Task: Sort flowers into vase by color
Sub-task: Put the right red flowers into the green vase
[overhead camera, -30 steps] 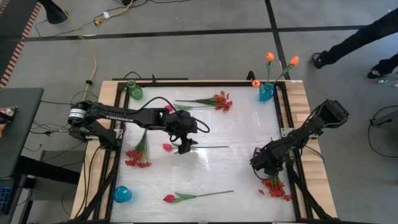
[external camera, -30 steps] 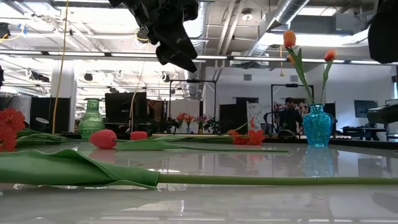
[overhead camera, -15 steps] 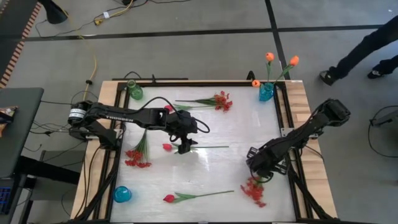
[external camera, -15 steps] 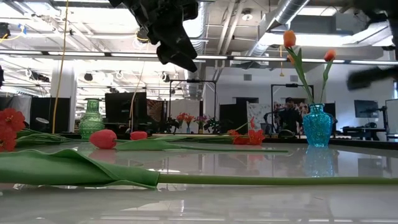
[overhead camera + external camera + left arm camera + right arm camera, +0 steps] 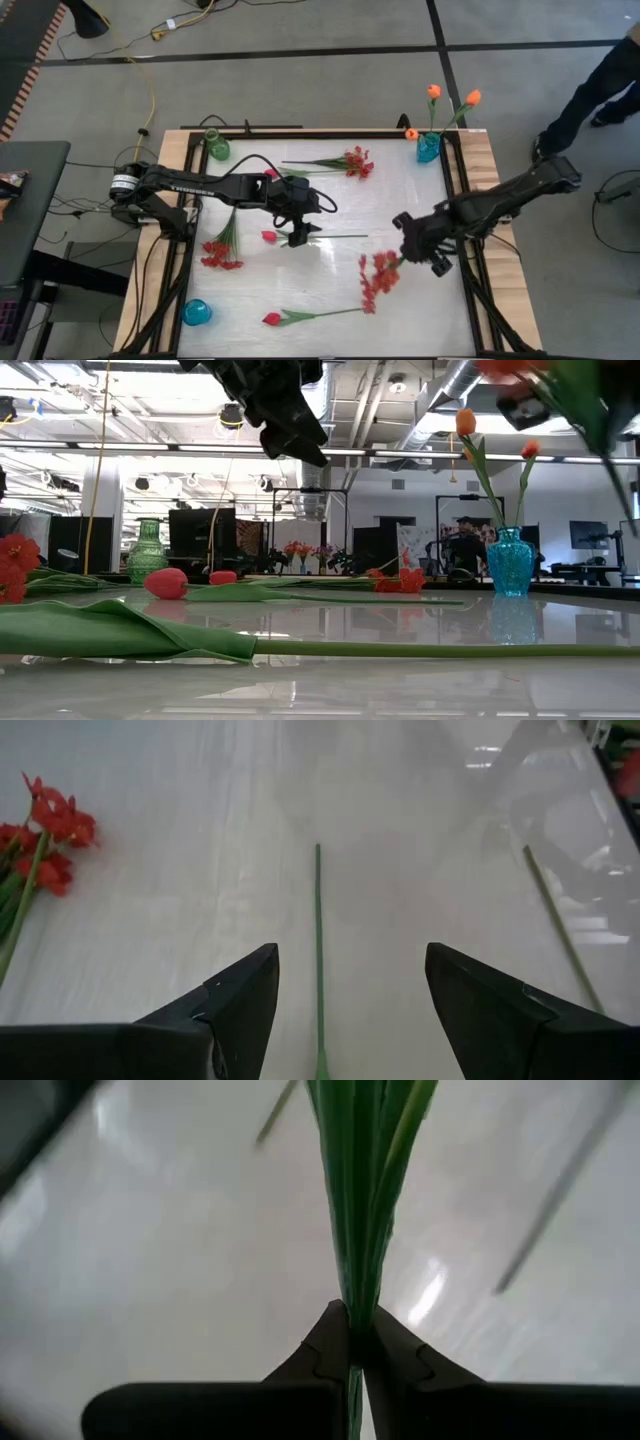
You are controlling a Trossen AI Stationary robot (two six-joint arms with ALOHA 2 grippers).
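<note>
red spray (image 5: 378,278) blooms-down from right gripper (image 5: 405,252)

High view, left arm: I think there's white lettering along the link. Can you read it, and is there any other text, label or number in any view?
White lettering on the left arm: too small and blurred to read.
Vases, flowers, table: no text or labels.
Low view, room behind: screens and fixtures show, nothing legible.
Wrist views: no text.
</note>
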